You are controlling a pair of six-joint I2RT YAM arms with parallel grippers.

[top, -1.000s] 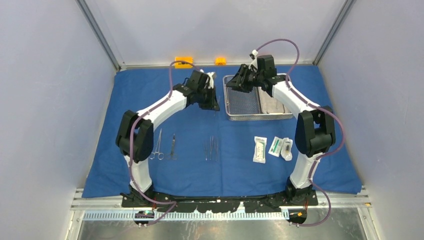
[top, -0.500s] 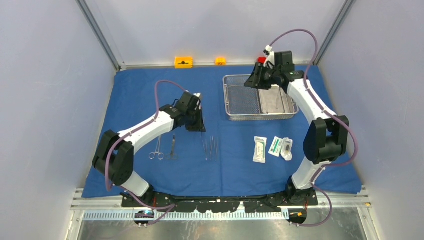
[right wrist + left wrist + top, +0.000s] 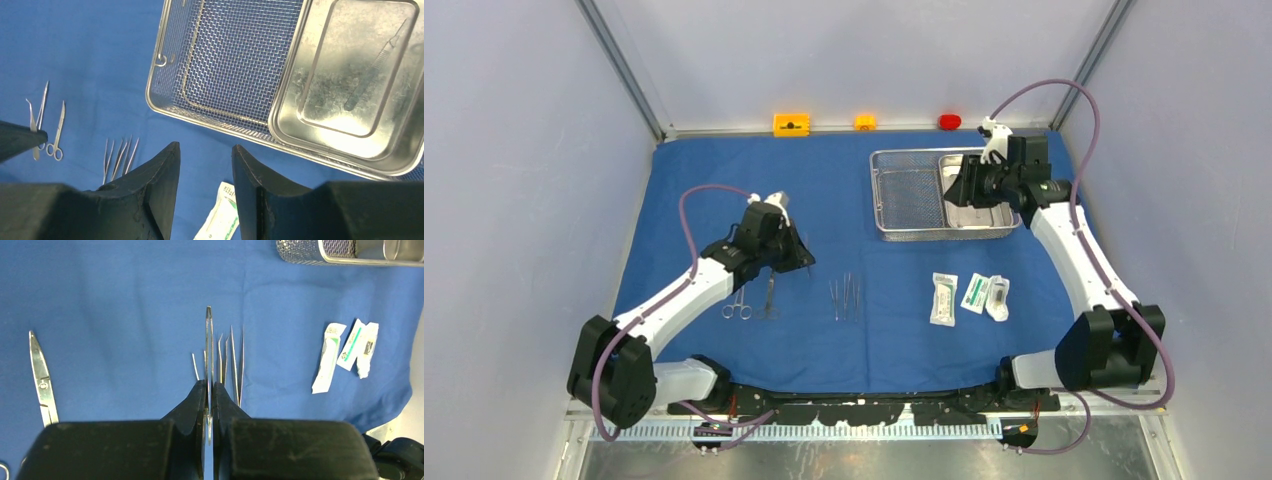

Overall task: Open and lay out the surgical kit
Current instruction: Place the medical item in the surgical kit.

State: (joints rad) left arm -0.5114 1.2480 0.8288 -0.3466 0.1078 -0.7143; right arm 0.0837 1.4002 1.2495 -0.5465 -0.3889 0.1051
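Note:
The blue cloth wrap [image 3: 724,180] lies spread flat. On it stands the wire-mesh basket [image 3: 904,200] with the smaller steel tray [image 3: 984,215] in its right end; a slim scalpel-like handle [image 3: 375,55] lies in the tray [image 3: 350,85]. Scissors [image 3: 739,300], another instrument [image 3: 769,293], tweezers [image 3: 846,297] and three white packets [image 3: 944,298] lie in a row near the front. My left gripper [image 3: 805,265] is shut on a slim metal instrument [image 3: 209,340] above the cloth, left of the tweezers [image 3: 233,360]. My right gripper [image 3: 205,147] is open and empty over the basket's front rim.
Two orange blocks [image 3: 791,124] [image 3: 865,122] and a small red block [image 3: 949,122] sit on the ledge behind the cloth. Grey walls close in left, right and back. The arm bases stand at the near edge.
My left arm swung from beside the basket toward the front left, instrument still in its jaws. My right arm moved right from the basket's left half to the tray end, uncovering the red block.

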